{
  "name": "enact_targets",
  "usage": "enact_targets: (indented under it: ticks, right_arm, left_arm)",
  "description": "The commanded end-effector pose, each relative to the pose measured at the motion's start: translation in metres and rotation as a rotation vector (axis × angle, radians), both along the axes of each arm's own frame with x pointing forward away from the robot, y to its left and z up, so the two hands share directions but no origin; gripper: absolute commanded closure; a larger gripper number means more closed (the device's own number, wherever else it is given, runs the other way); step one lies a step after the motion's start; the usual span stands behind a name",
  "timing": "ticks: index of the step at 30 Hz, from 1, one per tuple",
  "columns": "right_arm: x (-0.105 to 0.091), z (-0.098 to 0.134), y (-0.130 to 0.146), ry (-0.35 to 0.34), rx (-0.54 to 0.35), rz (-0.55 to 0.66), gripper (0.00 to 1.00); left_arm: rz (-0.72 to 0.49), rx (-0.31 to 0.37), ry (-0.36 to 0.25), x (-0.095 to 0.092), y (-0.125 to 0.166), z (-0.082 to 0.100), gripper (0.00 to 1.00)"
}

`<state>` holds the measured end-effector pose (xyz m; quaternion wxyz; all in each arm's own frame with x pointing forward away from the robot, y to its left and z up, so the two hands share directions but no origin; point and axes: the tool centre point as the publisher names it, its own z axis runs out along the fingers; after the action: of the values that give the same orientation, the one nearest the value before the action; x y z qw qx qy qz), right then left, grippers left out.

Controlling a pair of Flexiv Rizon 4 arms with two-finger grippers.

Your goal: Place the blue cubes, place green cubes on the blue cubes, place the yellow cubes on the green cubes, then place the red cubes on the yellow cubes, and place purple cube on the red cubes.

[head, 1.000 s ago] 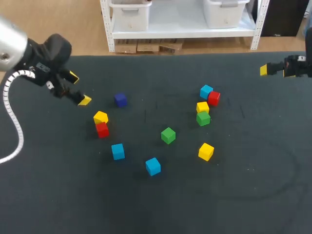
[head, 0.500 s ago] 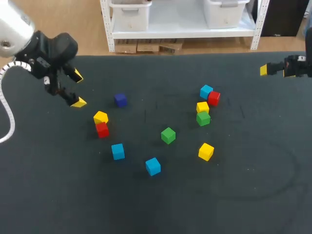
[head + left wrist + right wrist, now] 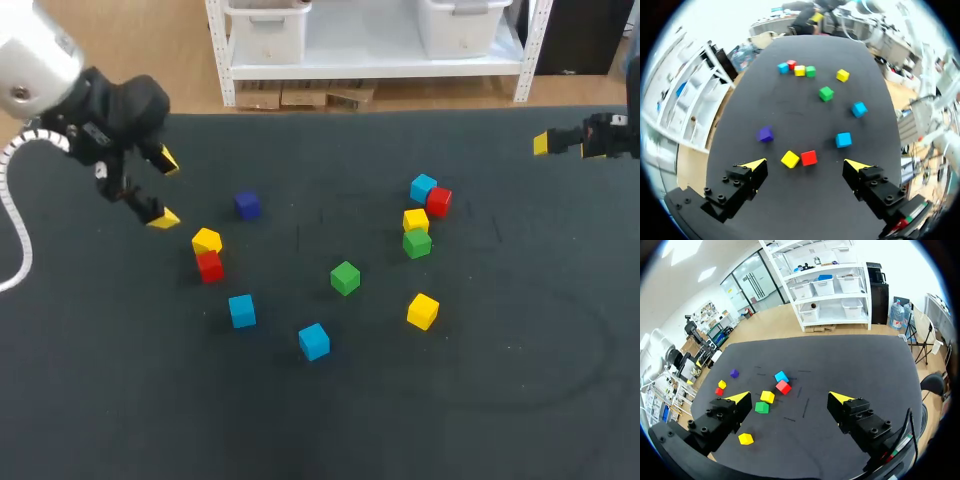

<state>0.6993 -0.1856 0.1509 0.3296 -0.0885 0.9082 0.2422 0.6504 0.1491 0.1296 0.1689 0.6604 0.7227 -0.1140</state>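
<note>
Left hand [image 3: 164, 188] spread, empty, at far left of the bench [image 3: 500, 400], near a yellow cube [image 3: 206, 240] touching a red cube [image 3: 210, 266]. Right hand [image 3: 789, 398] likewise spread, far right.

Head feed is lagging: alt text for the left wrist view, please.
The open left gripper hangs over the table, with a yellow cube and a red cube side by side just ahead of its fingers. A purple cube, two blue cubes and a green cube lie farther out.

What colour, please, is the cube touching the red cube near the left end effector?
Yellow cube, best in left wrist view.
</note>
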Motion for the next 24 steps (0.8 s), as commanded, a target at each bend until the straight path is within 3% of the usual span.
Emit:
enact_targets:
  ticks: [1,8,12,15,24]
  right_arm:
    - [0.0,0.0,0.001,0.0,-0.001,-0.002,0.0]
    - [0.0,0.0,0.001,0.0,-0.001,-0.002,0.0]
    - [0.0,0.0,0.001,0.0,-0.001,-0.002,0.0]
    - [0.0,0.0,0.001,0.0,-0.001,-0.002,0.0]
    - [0.0,0.0,0.001,0.0,-0.001,-0.002,0.0]
  left_arm:
    - [-0.034,0.03,0.015,0.001,-0.015,-0.001,0.0]
    - [-0.325,0.118,-0.009,-0.026,-0.043,-0.013,0.0]
    - [-0.523,0.097,-0.034,-0.044,-0.057,-0.021,0.0]
    - [-0.647,0.105,-0.019,-0.057,-0.067,-0.029,0.0]
    - [-0.96,0.117,-0.038,-0.085,-0.095,-0.04,0.0]
